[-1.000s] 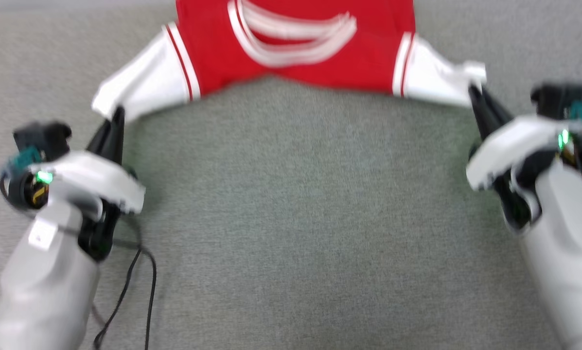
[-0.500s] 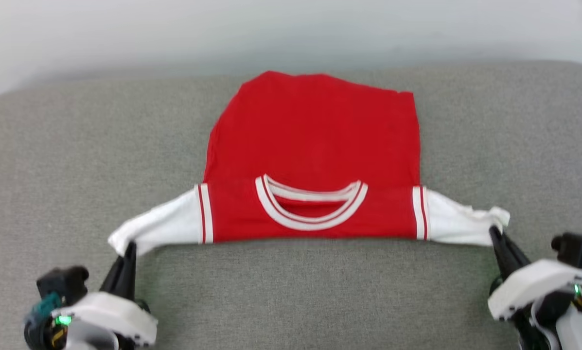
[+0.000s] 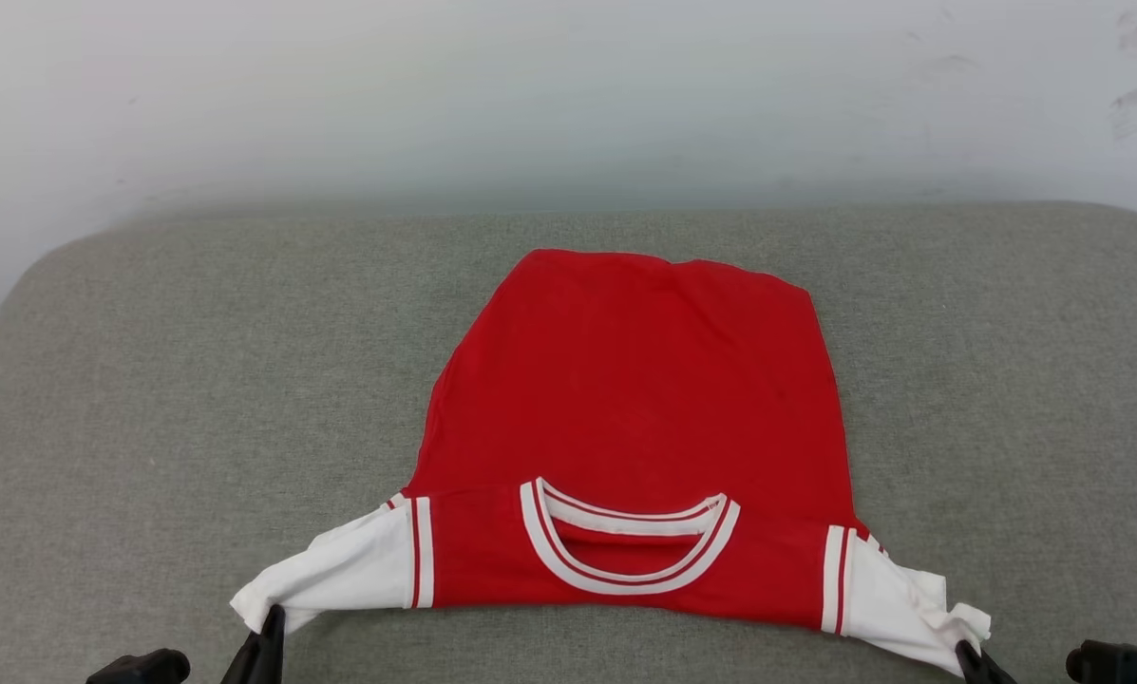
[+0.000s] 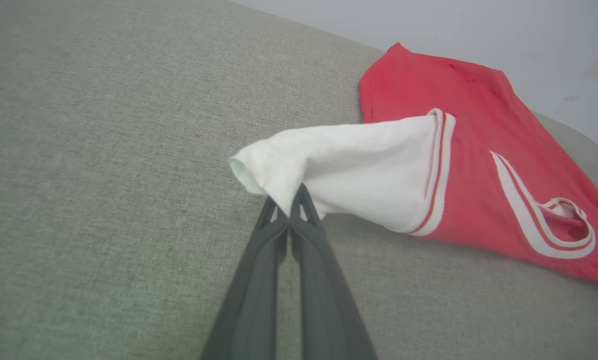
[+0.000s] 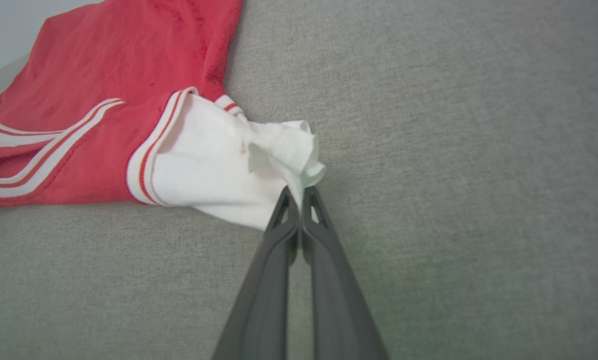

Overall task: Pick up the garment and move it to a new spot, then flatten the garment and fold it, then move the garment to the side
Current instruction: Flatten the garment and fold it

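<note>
head view has the bright red jersey-style shirt [image 3: 634, 399] with white short sleeves and red-and-white striped trim lying spread on the wide grey woven fabric cushion [image 3: 198, 380]. its hem points toward the pale wall [image 3: 530, 95] and its striped collar [image 3: 630, 551] faces me.

a second ago the shoulder line arched upward between the two sleeves; now it runs nearly straight and the red body lies broad and mostly smooth. the shirt also sits lower in my picture, but the whole scene has shifted, so i put that down to my head camera rising and also to the cloth sliding toward me.

the left sleeve [image 4: 348, 170] lifts off the cushion to a point where my left gripper [image 4: 291, 200] has its two dark fingers pressed together on the cuff. the right sleeve [image 5: 214, 170] is more rumpled, its cuff bunched into a knot where my right gripper [image 5: 299, 195] pinches it the same way, fingers closed on cloth.

i judge the move to a new spot done and the flattening nearly finished. the straight shoulder line tells me the pull has worked. what i think remains is laying both sleeves down without dragging the body, and the crumpled right cuff will likely need smoothing before any fold goes in.
</note>
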Tool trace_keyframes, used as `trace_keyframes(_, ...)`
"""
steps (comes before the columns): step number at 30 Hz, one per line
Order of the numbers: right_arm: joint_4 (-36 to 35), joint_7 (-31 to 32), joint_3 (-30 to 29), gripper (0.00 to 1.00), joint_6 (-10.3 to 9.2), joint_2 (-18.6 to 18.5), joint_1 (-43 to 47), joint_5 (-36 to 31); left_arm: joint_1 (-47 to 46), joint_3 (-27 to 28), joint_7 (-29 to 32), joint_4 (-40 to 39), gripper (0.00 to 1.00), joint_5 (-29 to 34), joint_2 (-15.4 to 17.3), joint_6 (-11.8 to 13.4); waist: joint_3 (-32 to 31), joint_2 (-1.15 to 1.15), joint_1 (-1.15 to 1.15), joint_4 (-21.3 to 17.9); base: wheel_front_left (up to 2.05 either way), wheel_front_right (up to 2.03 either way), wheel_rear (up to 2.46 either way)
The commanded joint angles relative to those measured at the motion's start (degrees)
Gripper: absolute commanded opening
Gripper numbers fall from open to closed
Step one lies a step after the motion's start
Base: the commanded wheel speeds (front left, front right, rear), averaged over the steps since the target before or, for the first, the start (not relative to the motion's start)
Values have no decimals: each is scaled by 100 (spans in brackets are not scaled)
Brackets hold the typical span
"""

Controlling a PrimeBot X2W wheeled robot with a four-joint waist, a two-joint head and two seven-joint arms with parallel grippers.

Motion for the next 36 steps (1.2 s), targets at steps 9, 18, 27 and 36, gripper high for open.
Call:
trace_keyframes(9, -181, -24, -195, 100, -4, 35, -439, -412, -73, -156, 169, -657, 0, 122, 61, 92, 123, -1, 1, 215, 0, 0, 0)
trace_keyframes(18, 972, 216, -595, 100, -4, -319, -2609, -500, -634, -389, 163, -1080, 0, 320, -15, -20, 819, -1, 1, 683, 0, 0, 0)
trace_keyframes(27, 2437, 1518, -371, 100, -4, -977, -4780, -448, -1416, -557, 6, -1188, 0, 485, -146, -320, 1672, -1, 1, 1271, 0, 0, 0)
trace_keyframes(36, 3306, 2474, -96, 100, -4, -1280, -6078, -674, -1897, -738, -138, -1092, 0, 607, -339, -537, 2263, -1, 1, 1546, 0, 0, 0)
